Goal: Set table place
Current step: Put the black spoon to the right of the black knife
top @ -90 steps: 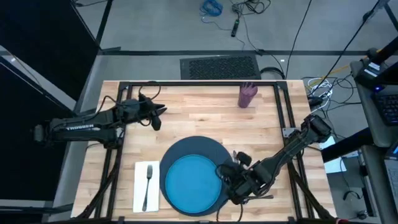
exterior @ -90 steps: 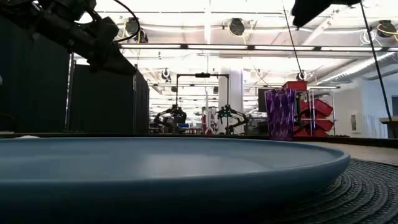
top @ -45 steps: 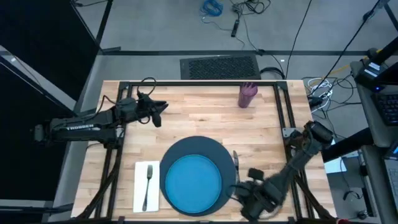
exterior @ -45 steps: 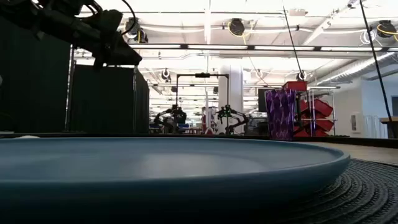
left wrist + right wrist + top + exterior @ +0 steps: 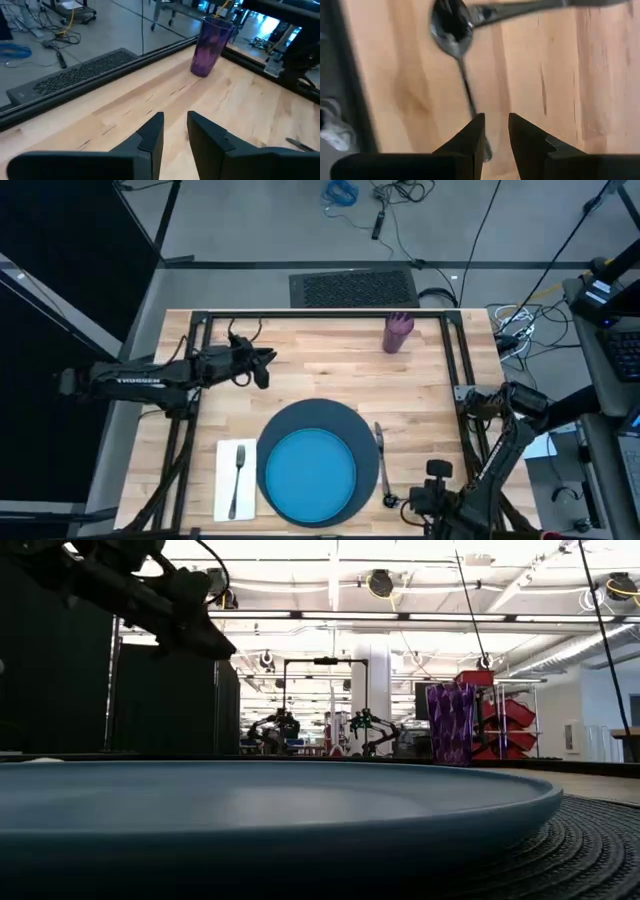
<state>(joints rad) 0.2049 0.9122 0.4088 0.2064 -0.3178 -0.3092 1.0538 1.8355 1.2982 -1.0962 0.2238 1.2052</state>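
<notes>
1. The right tool (image 5: 494, 131) hangs low over the near right corner of the wooden surface (image 5: 320, 375), fingers a narrow gap apart, holding nothing — the spoon (image 5: 457, 45) lies just ahead of them.
2. The left tool (image 5: 172, 131) hovers over the far left, slightly parted and empty.
3. Blue plate (image 5: 308, 475) sits on the dark charger (image 5: 318, 416); fork (image 5: 237, 476) on the napkin (image 5: 224, 480) to its left, knife (image 5: 381, 458) to its right, purple cup (image 5: 398, 332) at the far edge.

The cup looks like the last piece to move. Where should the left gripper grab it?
Take the cup around its mid-wall, coming in level from the side facing the left gripper. It stands upright and alone on the table, tapering toward its base, so a higher grip leaves less chance of tipping.
</notes>
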